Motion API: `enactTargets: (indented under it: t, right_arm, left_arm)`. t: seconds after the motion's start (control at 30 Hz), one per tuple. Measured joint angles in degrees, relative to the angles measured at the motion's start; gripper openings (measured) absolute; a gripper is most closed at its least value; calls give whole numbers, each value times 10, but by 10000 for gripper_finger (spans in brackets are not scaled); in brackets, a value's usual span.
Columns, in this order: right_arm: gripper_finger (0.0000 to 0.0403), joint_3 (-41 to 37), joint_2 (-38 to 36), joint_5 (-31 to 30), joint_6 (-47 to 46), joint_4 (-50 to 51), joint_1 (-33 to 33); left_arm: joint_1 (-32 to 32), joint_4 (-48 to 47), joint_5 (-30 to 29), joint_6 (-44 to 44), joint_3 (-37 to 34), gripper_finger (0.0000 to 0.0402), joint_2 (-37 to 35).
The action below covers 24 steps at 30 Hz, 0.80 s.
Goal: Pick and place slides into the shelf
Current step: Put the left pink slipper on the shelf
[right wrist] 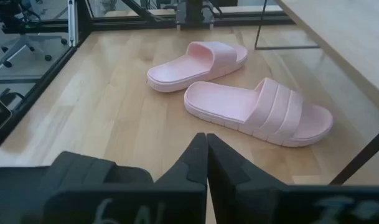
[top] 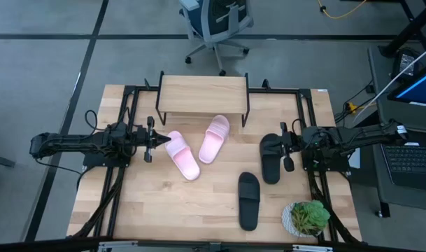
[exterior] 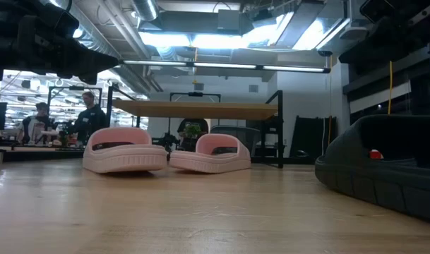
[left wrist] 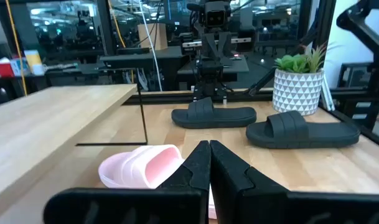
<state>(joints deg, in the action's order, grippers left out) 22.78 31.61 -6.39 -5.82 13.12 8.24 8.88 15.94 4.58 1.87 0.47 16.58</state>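
On table: four slides (top: 182, 157) loose | shelf (top: 202, 95) bare | left claw (top: 164, 141) clenched | right claw (top: 275, 145) clenched

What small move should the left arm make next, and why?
Probably open the left end effector and lower it over the nearest pink slide. Its fingers are shut beside that slide, nothing is held, and no slide shows on the shelf.

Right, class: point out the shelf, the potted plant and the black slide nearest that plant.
shelf (top: 202, 94), high view, on its wooden plank top.
potted plant (top: 308, 216), high view, on its green leaves.
black slide (top: 249, 199), high view, near its strap.
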Motion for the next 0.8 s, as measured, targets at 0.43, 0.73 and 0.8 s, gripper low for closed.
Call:
enactTargets:
  t: [0.43, 0.73, 0.8]
  right_arm:
    - [2, 76, 125, -83, -4, -27, 118]
    - [2, 118, 232, -178, -28, -40, 209]
    - [3, 127, 243, -196, -26, -40, 219]
  left_arm:
    - [0, 3, 27, -3, 0, 0, 0]
    - [0, 3, 56, -3, 0, 0, 0]
    - [0, 3, 56, -3, 0, 0, 0]
